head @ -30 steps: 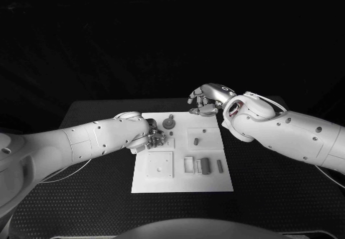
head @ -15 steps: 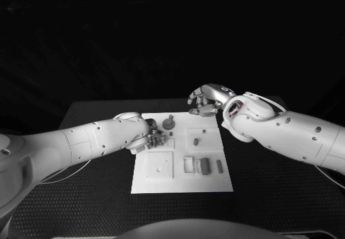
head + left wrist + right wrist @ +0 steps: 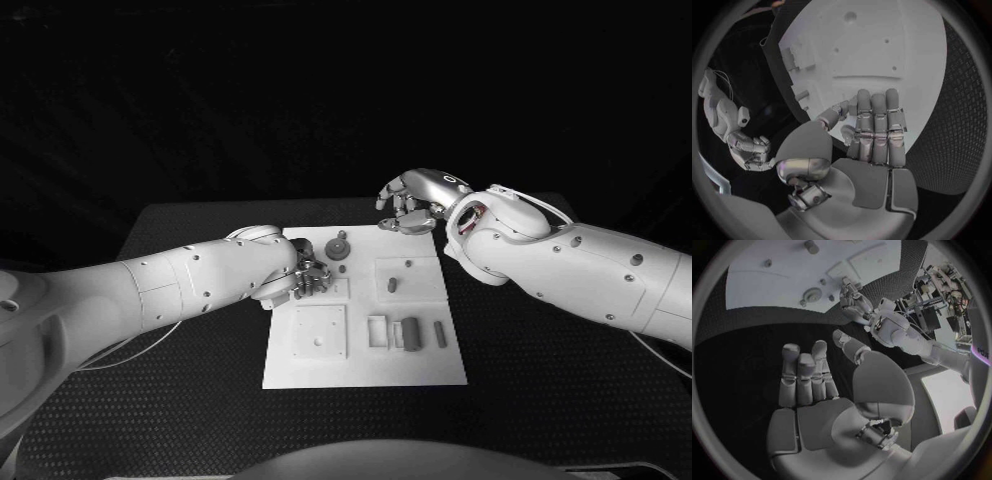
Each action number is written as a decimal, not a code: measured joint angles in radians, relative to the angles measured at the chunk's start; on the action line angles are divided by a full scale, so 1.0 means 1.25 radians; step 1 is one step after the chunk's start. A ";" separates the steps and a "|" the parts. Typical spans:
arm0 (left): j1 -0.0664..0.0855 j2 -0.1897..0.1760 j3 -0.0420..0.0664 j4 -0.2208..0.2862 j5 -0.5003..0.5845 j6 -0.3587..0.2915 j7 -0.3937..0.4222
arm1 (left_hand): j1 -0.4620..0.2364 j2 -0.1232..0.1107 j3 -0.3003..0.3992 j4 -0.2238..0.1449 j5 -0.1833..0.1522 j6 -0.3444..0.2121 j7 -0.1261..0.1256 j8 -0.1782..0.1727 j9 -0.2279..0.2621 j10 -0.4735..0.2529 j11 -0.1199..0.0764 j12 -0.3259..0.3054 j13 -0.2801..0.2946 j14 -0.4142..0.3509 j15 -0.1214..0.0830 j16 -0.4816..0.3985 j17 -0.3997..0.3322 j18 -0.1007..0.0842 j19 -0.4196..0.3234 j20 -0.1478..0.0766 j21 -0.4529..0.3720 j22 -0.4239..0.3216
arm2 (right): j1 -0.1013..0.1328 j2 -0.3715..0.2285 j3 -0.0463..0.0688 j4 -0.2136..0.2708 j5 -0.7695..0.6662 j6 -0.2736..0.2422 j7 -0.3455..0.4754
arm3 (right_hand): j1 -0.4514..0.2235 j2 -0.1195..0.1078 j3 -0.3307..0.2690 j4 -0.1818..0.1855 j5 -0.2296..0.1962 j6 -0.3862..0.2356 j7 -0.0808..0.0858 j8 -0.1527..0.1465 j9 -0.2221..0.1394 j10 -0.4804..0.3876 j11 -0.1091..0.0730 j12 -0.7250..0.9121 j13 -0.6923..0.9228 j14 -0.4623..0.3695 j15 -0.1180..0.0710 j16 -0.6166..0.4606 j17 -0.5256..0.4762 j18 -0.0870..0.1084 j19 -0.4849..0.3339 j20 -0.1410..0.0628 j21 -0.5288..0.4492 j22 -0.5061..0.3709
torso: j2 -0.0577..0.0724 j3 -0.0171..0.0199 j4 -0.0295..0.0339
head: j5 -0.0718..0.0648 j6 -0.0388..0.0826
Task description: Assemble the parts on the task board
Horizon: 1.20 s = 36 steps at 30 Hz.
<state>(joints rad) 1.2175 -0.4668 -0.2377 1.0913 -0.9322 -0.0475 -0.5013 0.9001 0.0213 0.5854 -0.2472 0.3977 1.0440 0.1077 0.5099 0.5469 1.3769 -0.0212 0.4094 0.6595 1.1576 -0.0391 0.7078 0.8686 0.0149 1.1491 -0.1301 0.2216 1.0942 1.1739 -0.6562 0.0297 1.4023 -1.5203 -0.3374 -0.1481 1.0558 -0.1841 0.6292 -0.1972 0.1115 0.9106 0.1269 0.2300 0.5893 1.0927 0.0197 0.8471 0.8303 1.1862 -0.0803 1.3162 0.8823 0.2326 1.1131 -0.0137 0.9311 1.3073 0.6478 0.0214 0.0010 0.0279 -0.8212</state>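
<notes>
The white task board (image 3: 368, 355) lies mid-table. A round grey part (image 3: 339, 247) stands near its far edge and a small peg (image 3: 394, 285) stands in the square right of it. Several grey parts (image 3: 411, 332) lie in slots at its right. My left hand (image 3: 300, 278) rests at the board's left edge. Its fingers (image 3: 878, 127) lie straight over the board (image 3: 879, 45) with a small grey part held between thumb and index finger. My right hand (image 3: 411, 205) hovers beyond the board's far edge. Its fingers (image 3: 804, 377) are spread over black table, holding nothing.
A raised square plate (image 3: 320, 332) sits on the board's near left. In the right wrist view the board (image 3: 773, 280), the round part (image 3: 811, 294) and my left hand (image 3: 854, 300) lie ahead of the palm. Black table (image 3: 548, 390) surrounds the board.
</notes>
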 measured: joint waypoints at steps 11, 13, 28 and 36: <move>0.000 0.005 0.000 -0.001 -0.008 0.001 -0.001 | 0.000 0.000 0.002 0.002 -0.003 0.000 0.000 0.003 0.000 -0.001 0.001 0.000 -0.002 0.000 0.000 0.000 -0.002 0.000 0.000 0.000 -0.003 0.002 | 0.000 0.000 0.000 0.000 0.000 0.002 0.000 | 0.000 0.000 0.000 0.000 0.000 0.001 -0.001 0.000 0.000 0.000 0.000 0.000 0.000 0.000 0.000 0.000 0.000 0.000 0.000 0.000 0.000 0.000 | 0.000 -0.0002 0.0002 | 0.001 0.001; 0.000 0.005 0.000 -0.001 -0.010 0.001 -0.002 | 0.003 -0.003 0.002 0.002 -0.003 0.000 0.000 0.003 0.000 -0.001 0.001 0.000 -0.002 0.000 0.000 0.000 -0.002 0.000 0.000 0.000 -0.003 0.002 | 0.000 0.000 0.000 0.000 0.000 0.002 0.000 | 0.000 0.000 0.000 0.000 0.000 0.001 -0.001 0.000 0.000 0.000 0.000 0.000 0.000 0.000 0.000 0.000 0.000 0.000 0.000 0.000 0.000 0.000 | 0.000 -0.0002 0.0002 | 0.001 0.001; 0.000 0.004 0.000 -0.001 -0.019 0.004 -0.007 | 0.003 -0.003 0.001 0.002 -0.006 0.000 0.000 0.003 0.000 -0.001 0.001 0.000 -0.002 0.000 0.000 0.003 -0.004 0.000 0.000 0.000 -0.003 0.002 | 0.000 0.000 0.000 0.000 0.001 0.004 0.000 | 0.000 0.000 0.000 0.000 0.000 0.001 -0.001 0.000 0.000 0.000 0.000 0.000 0.000 0.000 0.000 0.000 0.000 0.000 -0.001 0.001 0.000 0.000 | 0.000 0.0005 -0.0001 | 0.002 0.000; 0.000 0.005 0.000 -0.003 -0.020 0.008 -0.009 | 0.003 -0.003 0.002 0.002 -0.009 0.000 0.000 0.002 -0.001 -0.001 0.001 0.000 -0.002 0.000 0.000 0.003 -0.005 0.000 0.000 0.000 -0.003 0.003 | 0.000 0.000 0.000 0.000 0.001 0.004 0.000 | 0.000 0.000 0.000 0.000 0.000 0.000 0.000 0.000 0.000 0.000 0.000 0.000 0.000 0.000 0.000 0.000 0.000 0.000 -0.001 0.001 0.000 0.000 | 0.000 0.0002 0.0003 | 0.002 -0.001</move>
<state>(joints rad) 1.2176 -0.4608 -0.2373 1.0881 -0.9576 -0.0378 -0.5128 0.9040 0.0174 0.5874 -0.2450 0.3861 1.0435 0.1072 0.5123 0.5457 1.3752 -0.0196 0.4094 0.6567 1.1576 -0.0391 0.7118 0.8629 0.0149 1.1491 -0.1301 0.2177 1.0979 1.1739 -0.6560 0.0297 1.4019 -1.5189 -0.3318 -0.1484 1.0559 -0.1842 0.6293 -0.1972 0.1115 0.9105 0.1271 0.2300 0.5893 1.0928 0.0198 0.8470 0.8300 1.1861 -0.0800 1.3162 0.8822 0.2326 1.1115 -0.0119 0.9311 1.3073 0.6476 0.0217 0.0013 0.0299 -0.8219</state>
